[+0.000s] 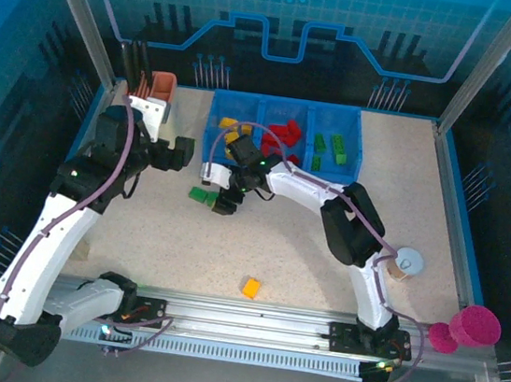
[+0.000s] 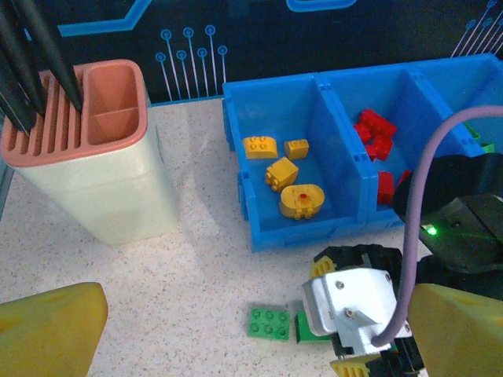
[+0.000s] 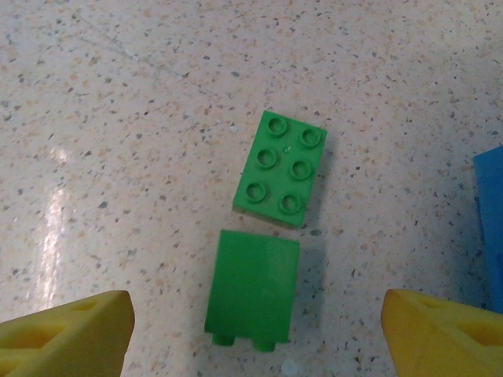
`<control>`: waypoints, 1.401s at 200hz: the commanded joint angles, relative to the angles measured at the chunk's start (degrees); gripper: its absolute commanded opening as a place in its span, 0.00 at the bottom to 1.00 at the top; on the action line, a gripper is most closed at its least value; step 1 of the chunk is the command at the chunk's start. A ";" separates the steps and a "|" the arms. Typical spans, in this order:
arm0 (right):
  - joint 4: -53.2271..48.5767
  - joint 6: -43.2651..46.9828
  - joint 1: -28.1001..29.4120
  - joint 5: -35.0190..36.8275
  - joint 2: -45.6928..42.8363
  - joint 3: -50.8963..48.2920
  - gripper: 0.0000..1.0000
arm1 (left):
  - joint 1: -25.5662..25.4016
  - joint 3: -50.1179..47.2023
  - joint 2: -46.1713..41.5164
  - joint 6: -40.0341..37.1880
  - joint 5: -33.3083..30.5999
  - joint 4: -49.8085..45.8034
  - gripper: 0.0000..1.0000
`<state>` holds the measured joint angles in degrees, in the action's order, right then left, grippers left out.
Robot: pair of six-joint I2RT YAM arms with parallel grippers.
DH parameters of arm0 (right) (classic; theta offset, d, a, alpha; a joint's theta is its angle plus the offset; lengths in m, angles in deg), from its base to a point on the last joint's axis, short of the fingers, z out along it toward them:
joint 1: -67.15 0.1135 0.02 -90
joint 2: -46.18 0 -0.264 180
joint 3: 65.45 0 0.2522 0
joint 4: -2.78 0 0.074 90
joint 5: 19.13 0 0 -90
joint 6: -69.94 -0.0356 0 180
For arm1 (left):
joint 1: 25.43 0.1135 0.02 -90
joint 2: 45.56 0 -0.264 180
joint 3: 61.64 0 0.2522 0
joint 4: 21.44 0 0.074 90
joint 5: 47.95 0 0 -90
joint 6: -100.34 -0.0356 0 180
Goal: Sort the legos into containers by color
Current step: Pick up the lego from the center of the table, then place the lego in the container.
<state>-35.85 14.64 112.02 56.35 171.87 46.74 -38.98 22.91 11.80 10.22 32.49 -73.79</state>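
Right claw (image 3: 255, 334) released, straddling two green bricks (image 3: 280, 169) on the bench (image 3: 118, 118) beside the tray (image 3: 491, 220), evidently lined up for pickup; left claw (image 2: 253, 334) released, empty.

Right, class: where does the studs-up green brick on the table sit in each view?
Top external: studs-up green brick left of centre, just in front of the blue tray.
Left wrist: bottom centre.
Right wrist: centre, the upper of two.
Shared landmark: the smooth green brick lying beside it.

robot lab cell — aluminium frame (image 1: 83, 13), blue circuit-print backdrop (image 1: 353, 25)
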 commanded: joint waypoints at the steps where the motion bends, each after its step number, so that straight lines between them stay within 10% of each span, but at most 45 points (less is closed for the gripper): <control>1: -2.15 -1.28 1.47 1.18 2.68 3.22 0.83 | 0.71 -1.25 -0.03 -0.66 -0.11 1.58 0.99; 103: -4.77 -0.87 2.68 4.01 7.01 5.83 0.71 | 1.76 -1.79 1.60 -1.00 0.60 2.67 0.99; 172: -5.20 0.51 2.32 6.42 5.68 4.15 0.22 | 1.94 -1.42 2.61 -0.50 0.49 2.97 0.99; 280: -3.17 -11.12 -16.43 8.63 -26.40 -19.34 0.22 | 2.12 -2.32 4.35 -0.14 1.19 5.31 0.99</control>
<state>-39.43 7.71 100.43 63.62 151.41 30.30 -37.62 21.38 15.12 10.22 32.53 -70.84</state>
